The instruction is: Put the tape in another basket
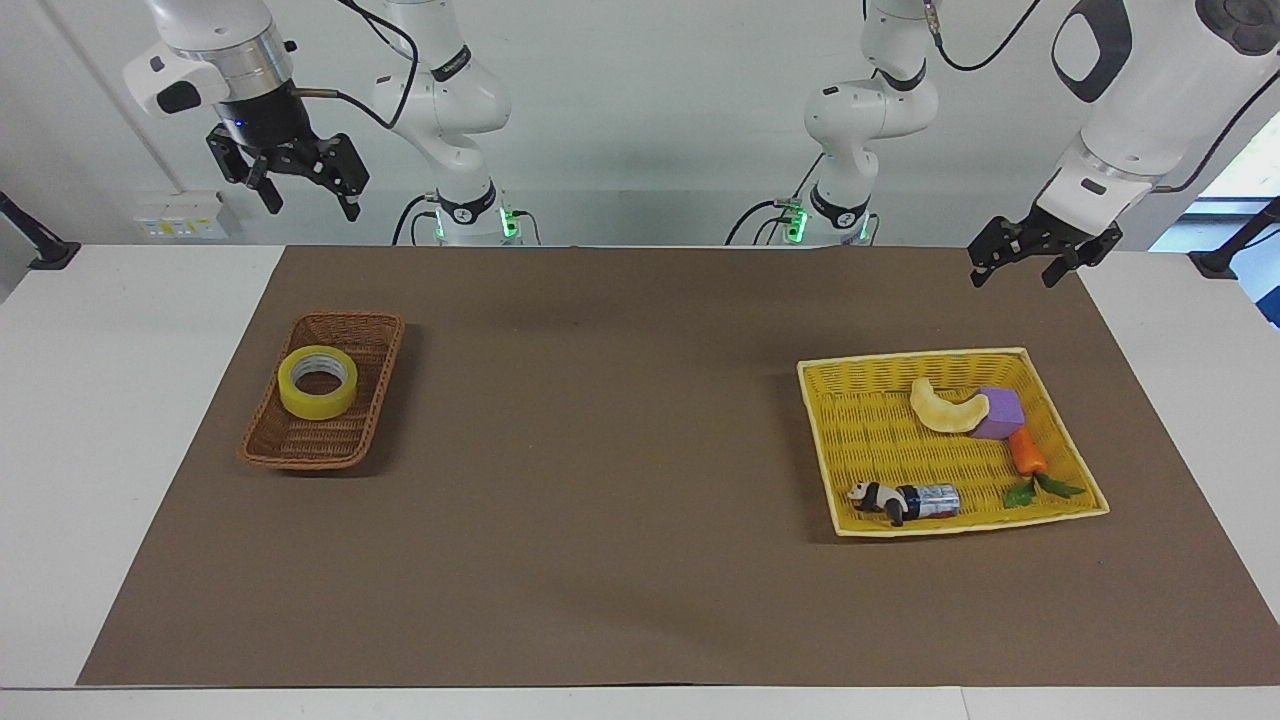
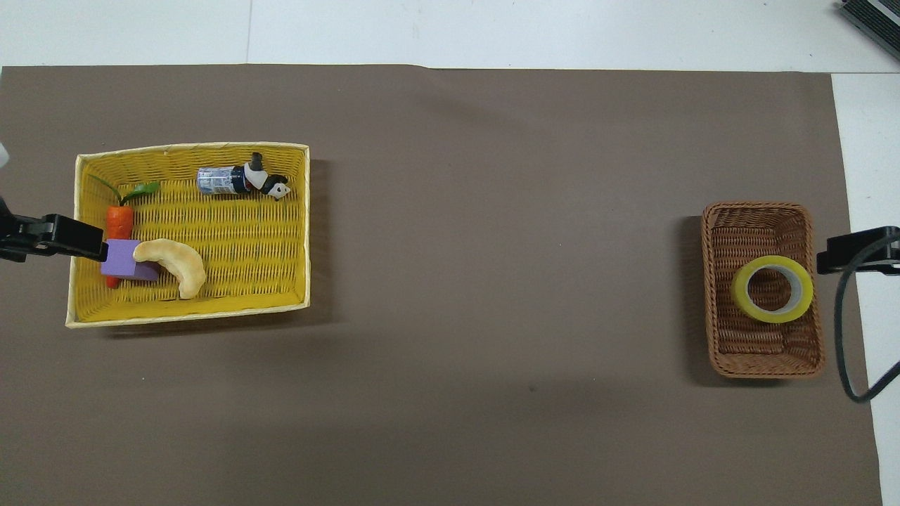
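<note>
Tape (image 1: 318, 382) lies flat in the brown wicker basket (image 1: 372, 330), right gripper (image 1: 297, 183) hanging high above at twelve o'clock, fingers apart, left gripper (image 1: 1030, 260) waiting, fingers apart; best pinch one wall through the core.

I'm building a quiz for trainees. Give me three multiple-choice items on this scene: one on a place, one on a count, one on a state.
1. Where is the tape?
A. brown basket
B. yellow tray
C. bare mat

2. How many things lie in the yellow tray?
A. two
B. five
C. seven

3. What is the right pincer doing?
A. gripping the tape
B. hanging open in the air
C. resting in the tray

Key:
1 A, the roll sits inside the wicker.
2 B, crescent, block, carrot, panda, battery.
3 B, fingers spread, nothing between them.
</note>
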`<move>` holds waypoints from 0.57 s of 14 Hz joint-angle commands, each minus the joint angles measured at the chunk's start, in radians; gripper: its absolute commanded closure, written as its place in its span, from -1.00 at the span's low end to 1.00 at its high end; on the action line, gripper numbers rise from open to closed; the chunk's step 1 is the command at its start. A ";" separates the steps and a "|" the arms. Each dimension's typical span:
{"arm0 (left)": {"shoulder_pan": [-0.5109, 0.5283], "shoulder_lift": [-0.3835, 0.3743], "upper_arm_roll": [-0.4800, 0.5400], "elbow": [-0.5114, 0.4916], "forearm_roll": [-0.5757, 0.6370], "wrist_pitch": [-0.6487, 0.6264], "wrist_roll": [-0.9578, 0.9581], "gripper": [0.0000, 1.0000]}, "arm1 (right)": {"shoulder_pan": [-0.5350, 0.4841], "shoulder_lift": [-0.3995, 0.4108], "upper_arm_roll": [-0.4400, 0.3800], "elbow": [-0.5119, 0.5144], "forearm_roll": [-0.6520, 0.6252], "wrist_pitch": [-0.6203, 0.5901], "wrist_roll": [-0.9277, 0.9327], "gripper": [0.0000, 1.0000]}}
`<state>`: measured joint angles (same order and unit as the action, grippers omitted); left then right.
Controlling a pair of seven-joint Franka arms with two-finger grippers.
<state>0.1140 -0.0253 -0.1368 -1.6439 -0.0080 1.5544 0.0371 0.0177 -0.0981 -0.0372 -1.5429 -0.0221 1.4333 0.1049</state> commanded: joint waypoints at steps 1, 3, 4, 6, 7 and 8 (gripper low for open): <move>0.004 -0.012 -0.001 -0.001 0.014 -0.002 0.006 -1.00 | -0.013 -0.017 0.010 -0.014 -0.018 -0.014 -0.025 -1.00; 0.004 -0.012 -0.001 -0.001 0.014 -0.002 0.004 -1.00 | -0.013 -0.017 0.010 -0.014 -0.009 -0.011 -0.024 -1.00; 0.004 -0.013 -0.001 -0.001 0.013 -0.002 0.004 -1.00 | -0.015 -0.017 0.010 -0.016 -0.006 -0.007 -0.028 -1.00; 0.004 -0.013 -0.001 -0.001 0.014 -0.002 0.004 -1.00 | -0.013 -0.020 0.010 -0.020 -0.006 -0.005 -0.033 -1.00; 0.004 -0.013 -0.001 -0.001 0.014 -0.002 0.004 -1.00 | -0.013 -0.022 0.010 -0.020 -0.007 -0.005 -0.046 -1.00; 0.004 -0.012 -0.001 -0.001 0.014 -0.002 0.004 -1.00 | -0.013 -0.023 0.010 -0.022 -0.006 -0.007 -0.066 -1.00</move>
<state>0.1140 -0.0253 -0.1368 -1.6439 -0.0080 1.5544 0.0371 0.0178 -0.0981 -0.0360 -1.5429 -0.0223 1.4327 0.0864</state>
